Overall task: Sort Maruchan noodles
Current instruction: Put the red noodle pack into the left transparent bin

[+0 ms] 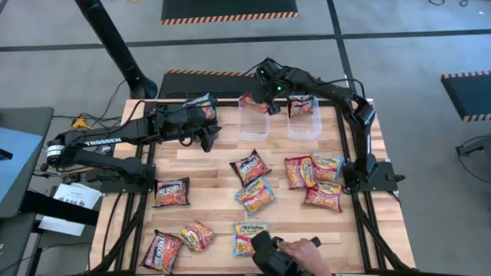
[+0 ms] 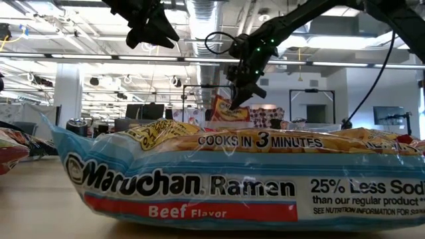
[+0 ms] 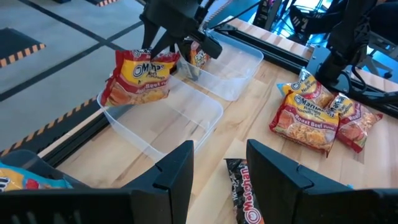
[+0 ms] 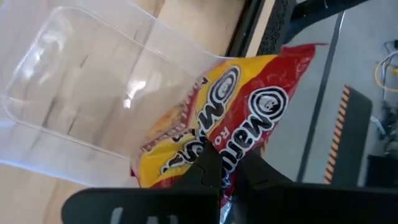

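My right gripper (image 1: 266, 93) is at the table's far edge, shut on a red and yellow Maruchan packet (image 3: 140, 78) above the far rim of a clear bin (image 1: 255, 123). A second clear bin (image 1: 304, 123) to its right holds a red packet (image 1: 301, 105). My left gripper (image 3: 221, 171) is open in the air just left of the first bin and holds nothing. Several packets lie flat on the table: black/red (image 1: 249, 165), blue/yellow (image 1: 255, 195) and red/orange (image 1: 322, 198). A blue packet (image 2: 219, 186) fills the low view's foreground. My right gripper pinches the red and yellow packet between its two fingers at its upper edge (image 4: 230, 165), coming from above and pointing down. The packet hangs tilted below the fingers, lifted clear of the table, with its lower part at the clear bin's far rim (image 3: 112, 109).
A blue packet (image 1: 201, 103) lies in a dark bin at the far left, beside my left arm. A person's hand (image 1: 298, 251) with a dark device is at the near edge. More packets (image 1: 161, 249) lie near the near-left corner. Bare wood shows left of centre.
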Tool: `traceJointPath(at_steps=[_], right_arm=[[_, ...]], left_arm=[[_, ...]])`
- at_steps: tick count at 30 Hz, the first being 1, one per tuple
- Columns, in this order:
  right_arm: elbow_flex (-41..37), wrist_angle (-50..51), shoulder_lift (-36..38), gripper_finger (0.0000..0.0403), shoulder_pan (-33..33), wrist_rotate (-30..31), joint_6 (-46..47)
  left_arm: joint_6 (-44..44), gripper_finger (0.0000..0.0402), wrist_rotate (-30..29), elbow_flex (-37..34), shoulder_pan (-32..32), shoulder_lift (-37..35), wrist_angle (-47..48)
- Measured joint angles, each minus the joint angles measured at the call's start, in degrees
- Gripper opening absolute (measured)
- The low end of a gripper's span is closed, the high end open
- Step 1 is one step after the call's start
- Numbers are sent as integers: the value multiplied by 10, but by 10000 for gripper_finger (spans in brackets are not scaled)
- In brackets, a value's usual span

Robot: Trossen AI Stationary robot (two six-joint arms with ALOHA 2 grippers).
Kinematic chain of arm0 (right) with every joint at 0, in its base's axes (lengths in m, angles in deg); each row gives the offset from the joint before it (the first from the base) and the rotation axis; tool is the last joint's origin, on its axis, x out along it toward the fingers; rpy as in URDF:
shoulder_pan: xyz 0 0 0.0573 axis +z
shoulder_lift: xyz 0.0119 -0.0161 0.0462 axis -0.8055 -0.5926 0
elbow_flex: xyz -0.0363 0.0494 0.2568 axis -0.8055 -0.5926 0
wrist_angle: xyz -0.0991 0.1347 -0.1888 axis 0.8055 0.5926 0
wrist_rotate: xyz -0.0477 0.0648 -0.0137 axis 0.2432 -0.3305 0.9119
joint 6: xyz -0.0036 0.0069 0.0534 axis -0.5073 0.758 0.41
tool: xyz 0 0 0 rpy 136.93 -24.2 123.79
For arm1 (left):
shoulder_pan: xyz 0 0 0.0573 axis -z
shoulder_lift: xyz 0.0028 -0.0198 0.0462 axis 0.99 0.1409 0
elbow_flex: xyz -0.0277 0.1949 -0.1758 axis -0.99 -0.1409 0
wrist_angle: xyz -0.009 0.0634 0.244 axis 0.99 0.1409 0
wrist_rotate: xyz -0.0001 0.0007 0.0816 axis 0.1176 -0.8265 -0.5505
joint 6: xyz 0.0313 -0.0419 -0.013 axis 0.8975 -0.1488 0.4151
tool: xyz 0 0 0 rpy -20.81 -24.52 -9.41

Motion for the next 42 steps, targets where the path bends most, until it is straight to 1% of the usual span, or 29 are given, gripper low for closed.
traceJointPath(at_steps=[3,11,17,28,35,42], right_arm=[[0,0,0,20,4,9,-11],[0,-1,0,20,9,10,-12],[0,26,0,20,10,22,-22],[0,16,0,25,16,28,-27],[0,10,0,49,18,81,-50],[0,9,0,54,20,95,-47]], left_arm=[[0,136,0,0,0,0,0],[3,136,0,0,0,0,0],[6,136,0,0,0,0,0],[7,136,0,0,0,0,0],[7,136,0,0,0,0,0],[7,136,0,0,0,0,13]])
